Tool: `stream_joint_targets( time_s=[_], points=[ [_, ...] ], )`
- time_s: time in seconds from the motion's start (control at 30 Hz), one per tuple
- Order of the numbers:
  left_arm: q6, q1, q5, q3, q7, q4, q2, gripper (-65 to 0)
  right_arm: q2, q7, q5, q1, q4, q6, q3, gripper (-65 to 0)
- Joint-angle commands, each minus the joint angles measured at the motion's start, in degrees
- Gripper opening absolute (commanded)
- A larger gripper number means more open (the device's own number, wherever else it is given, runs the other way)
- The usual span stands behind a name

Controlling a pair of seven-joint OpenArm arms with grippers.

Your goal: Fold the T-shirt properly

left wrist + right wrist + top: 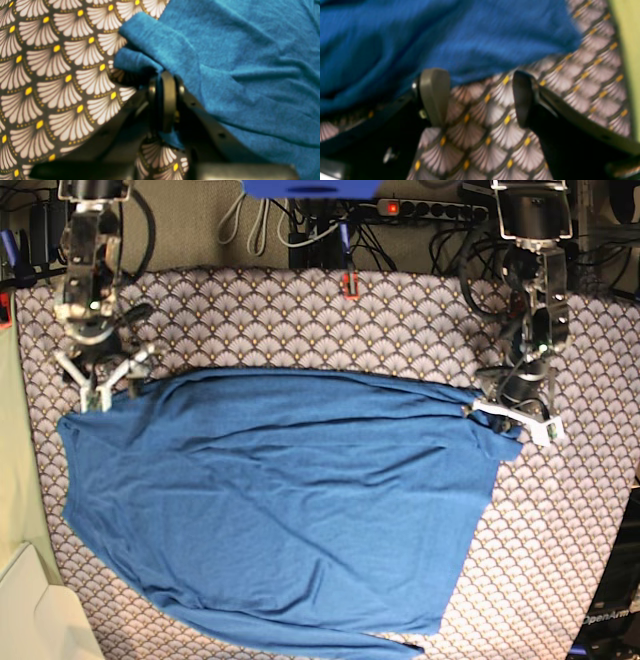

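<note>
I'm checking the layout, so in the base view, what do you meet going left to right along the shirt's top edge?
Right gripper → T-shirt → left gripper → bare tablecloth.

Scallop-patterned tablecloth [300, 310]; power strip [420, 208], cables behind.

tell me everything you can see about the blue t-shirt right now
The T-shirt is a large, plain medium-blue garment of soft knit fabric, with no print. It lies spread out and rumpled with long creases on the scallop-patterned tablecloth, covering most of it. The left gripper is shut on a bunched fold at one upper corner. The right gripper is open at the opposite upper corner, its jaws apart just off the hem, holding nothing.
</note>
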Motion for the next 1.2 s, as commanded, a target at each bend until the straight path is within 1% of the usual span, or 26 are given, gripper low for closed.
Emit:
stream_joint_targets(
  time_s=[0.0, 0.37, 0.63, 0.73, 0.87, 1.03, 1.17],
  points=[
    [-0.4, -0.7, -0.2, -0.1, -1.2, 1.3, -0.6, -64.6, 0.7, 1.6, 0.3, 0.7, 0.9, -0.4, 0.3, -24.2],
    [-0.4, -0.7, -0.2, -0.1, -1.2, 1.3, -0.6, -64.6, 0.9, 1.6, 0.3, 1.3, 1.2, -0.4, 0.3, -24.2],
    [-0.5, -0.7, -0.2, -0.1, -1.2, 1.3, -0.6, -64.6, 0.9, 1.7, 0.3, -0.5, 1.4, -0.4, 0.2, -24.2],
    [-0.5, -0.7, -0.2, -0.1, -1.2, 1.3, -0.6, -64.6, 0.8, 1.7, 0.1, -1.5, 3.8, -0.3, 0.1, -24.2],
    [-0.5, -0.7, -0.2, -0.1, -1.2, 1.3, -0.6, -64.6, 1.1, 1.7, 0.0, -3.7, 6.5, -0.3, -2.6, -24.2],
    [-0.5, -0.7, -0.2, -0.1, -1.2, 1.3, -0.6, -64.6, 1.2, 1.7, -0.1, -5.1, 7.0, -0.3, -5.1, -24.2],
    [-0.5, -0.7, -0.2, -0.1, -1.2, 1.3, -0.6, -64.6, 2.3, 1.7, -0.1, -5.1, 7.0, -0.3, -7.5, -24.2]
  ],
)
